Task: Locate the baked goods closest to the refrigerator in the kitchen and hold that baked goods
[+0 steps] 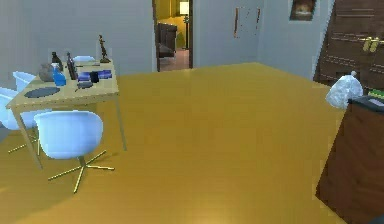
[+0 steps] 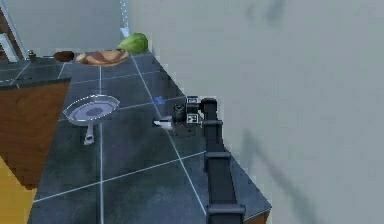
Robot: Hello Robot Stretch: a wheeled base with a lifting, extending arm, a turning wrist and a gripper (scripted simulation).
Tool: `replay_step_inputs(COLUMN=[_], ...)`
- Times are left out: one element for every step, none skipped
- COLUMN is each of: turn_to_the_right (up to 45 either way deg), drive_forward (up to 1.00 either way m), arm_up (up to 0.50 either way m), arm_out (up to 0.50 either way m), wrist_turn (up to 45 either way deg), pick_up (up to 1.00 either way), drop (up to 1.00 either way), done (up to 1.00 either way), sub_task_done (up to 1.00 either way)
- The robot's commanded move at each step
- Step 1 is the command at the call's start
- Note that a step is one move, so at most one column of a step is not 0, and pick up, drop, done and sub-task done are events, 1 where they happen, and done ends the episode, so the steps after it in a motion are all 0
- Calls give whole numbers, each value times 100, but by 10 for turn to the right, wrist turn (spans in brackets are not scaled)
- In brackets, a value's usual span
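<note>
gripper (image 2: 160, 122) just right of pan (image 2: 92, 108), holds nothing, jaws: cannot tell | brownish bread-like item (image 2: 100, 57) beyond pan, not grasped | todo: reach, grasp it

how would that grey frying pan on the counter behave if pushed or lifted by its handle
The frying pan looks like rigid metal, so it likely keeps its shape. Flat and shallow on the smooth counter, it would probably slide or spin rather than tip. Lifted by the thin handle, the bowl end may droop.
</note>
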Motion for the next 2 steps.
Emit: replay_step_inputs(turn_to_the_right=[0, 0], drive_forward=[0, 0], arm_up=[0, 10], arm_out=[0, 0], wrist_turn=[0, 0], pick_up=[100, 0], drop=[0, 0], done=[0, 0], sub_task_done=[0, 0])
